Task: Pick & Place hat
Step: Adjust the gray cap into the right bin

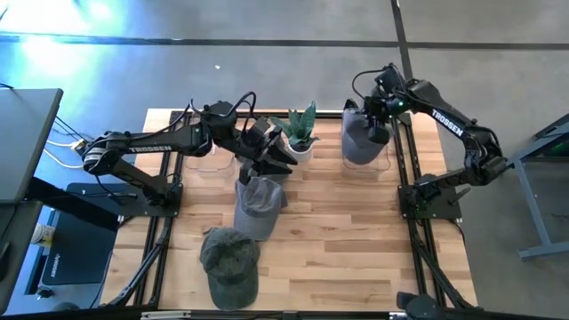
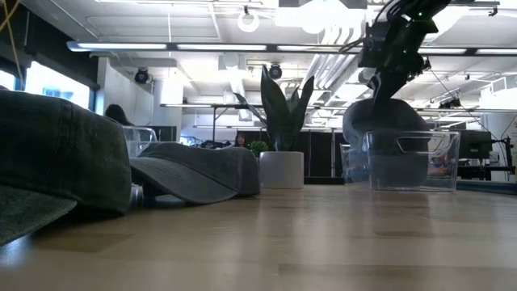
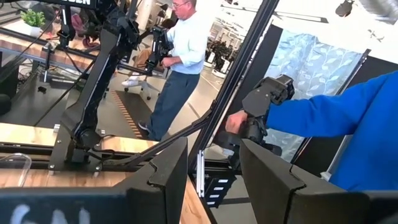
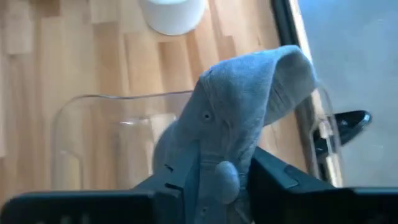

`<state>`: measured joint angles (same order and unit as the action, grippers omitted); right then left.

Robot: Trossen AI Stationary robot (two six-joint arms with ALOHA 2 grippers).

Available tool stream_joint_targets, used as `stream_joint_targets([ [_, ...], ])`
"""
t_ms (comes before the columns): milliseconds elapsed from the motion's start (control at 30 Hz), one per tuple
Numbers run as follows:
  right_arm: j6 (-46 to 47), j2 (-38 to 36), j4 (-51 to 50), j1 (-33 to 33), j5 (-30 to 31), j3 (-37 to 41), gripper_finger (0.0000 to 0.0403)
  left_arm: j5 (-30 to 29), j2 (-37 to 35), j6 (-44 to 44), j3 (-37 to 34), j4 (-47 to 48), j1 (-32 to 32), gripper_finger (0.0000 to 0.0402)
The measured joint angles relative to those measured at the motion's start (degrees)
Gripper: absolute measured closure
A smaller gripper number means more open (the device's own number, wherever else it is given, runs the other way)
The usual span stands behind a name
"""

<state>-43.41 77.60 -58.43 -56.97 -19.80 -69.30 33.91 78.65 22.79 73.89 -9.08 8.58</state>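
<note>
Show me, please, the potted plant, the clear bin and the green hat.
potted plant [image 1: 300, 131]: high view, its leaves.
clear bin [image 2: 410, 160]: low view, front wall.
green hat [image 1: 229, 255]: high view, its crown.

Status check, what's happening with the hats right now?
Right end effector shut on grey cap, over clear bin. Left end effector open above second cap. Nothing blocking.

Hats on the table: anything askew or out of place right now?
Nothing looks damaged or spilled. The right gripper holds a grey hat bunched over the clear bin, not yet settled inside. A second grey hat lies below the open left gripper, and a green hat sits near the front edge.
</note>
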Motion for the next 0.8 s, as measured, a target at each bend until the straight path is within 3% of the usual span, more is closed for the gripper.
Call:
stream_joint_targets([
  [133,-1.8,0.0,-3.3,0.9,-0.1,-1.7,0.0382,0.0,0.0,0.0,0.0,0.0,0.0,0.0259],
  [200,-5.6,0.0,-7.1,2.0,-0.9,-3.8,0.0382,0.0,0.0,0.0,0.0,0.0,0.0,0.0259],
  [333,-17.8,0.0,-16.2,4.3,-9.6,-8.6,0.0358,0.0,0.0,0.0,0.0,0.0,0.0,0.0259],
  [400,-20.3,-0.1,-17.0,5.5,-10.3,-10.3,0.0363,0.0,0.0,0.0,0.0,0.0,0.0,0.0259],
  [633,-31.7,0.0,-11.5,6.9,1.6,-8.8,0.0383,0.2,0.0,0.0,0.0,0.1,0.0,0.0259],
  [800,-39.2,0.0,-4.0,6.9,8.5,-4.5,0.034,0.2,0.0,0.0,0.0,0.2,0.0,0.0259],
])
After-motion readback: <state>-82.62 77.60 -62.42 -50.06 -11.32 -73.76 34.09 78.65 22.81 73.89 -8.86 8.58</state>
